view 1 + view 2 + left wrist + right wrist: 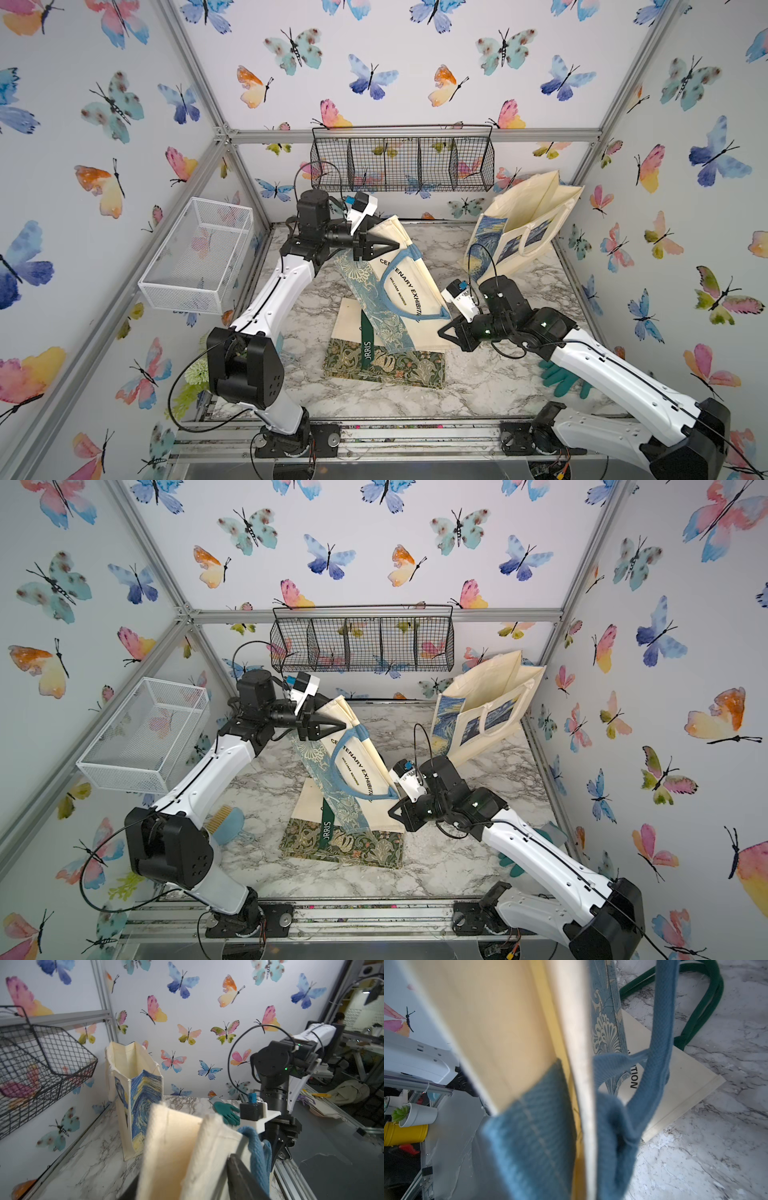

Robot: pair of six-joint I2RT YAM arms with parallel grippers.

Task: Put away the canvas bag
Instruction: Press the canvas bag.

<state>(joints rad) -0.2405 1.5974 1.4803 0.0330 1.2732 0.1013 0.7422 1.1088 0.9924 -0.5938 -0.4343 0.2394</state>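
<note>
Diagonally, canvas bag [428, 282] rim spans between jaws; folded floral bag frontward

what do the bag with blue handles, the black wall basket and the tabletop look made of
The bag with blue handles: cream woven canvas, matte, frayed edge; its straps look like cotton webbing. The black wall basket: wire mesh, probably painted metal. The tabletop: grey-veined marble pattern, stone or laminate, cannot tell.
</note>
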